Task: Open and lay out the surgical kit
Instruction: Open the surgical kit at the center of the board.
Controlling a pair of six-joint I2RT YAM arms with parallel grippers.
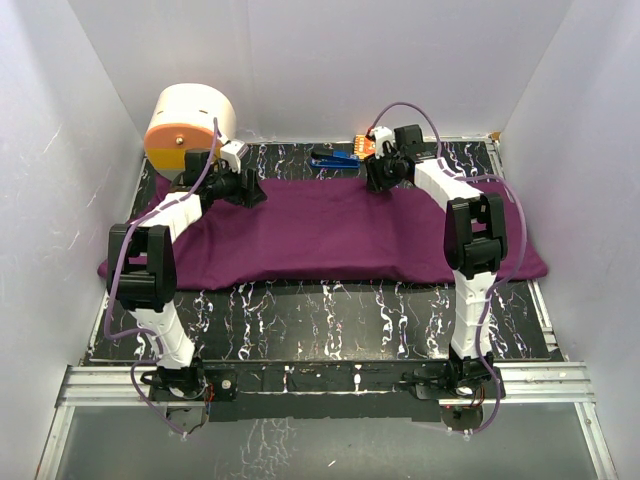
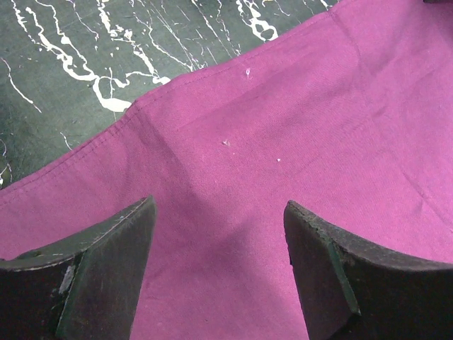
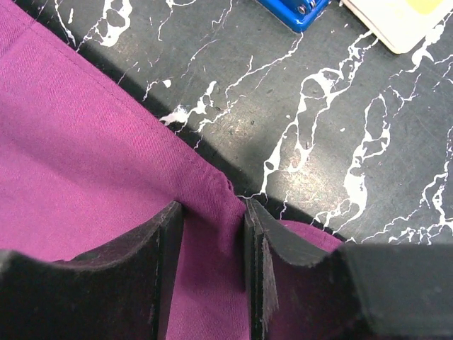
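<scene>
Top view: the purple cloth wrap (image 1: pixel 330 230) lies spread across the middle of the marbled surface (image 1: pixel 330 320), running nearly from its left edge to its right edge. I have both arms reached out to the wrap's far hem, the left fingers (image 1: pixel 240 188) toward the far left corner beside the cream-and-orange drum (image 1: pixel 190 122), the right fingers (image 1: pixel 383 172) near the far edge just beside a blue item (image 1: pixel 328 160).

Left wrist view: the left fingers (image 2: pixel 106 276) stand wide apart over flat purple cloth (image 2: pixel 283 142), holding nothing, with the hem and bare surface beyond them.

Right wrist view: the right fingers (image 3: pixel 166 269) are drawn narrow, closing on a raised fold of the wrap's hem (image 3: pixel 212 191) between them, at the cloth's border with the bare surface.
</scene>
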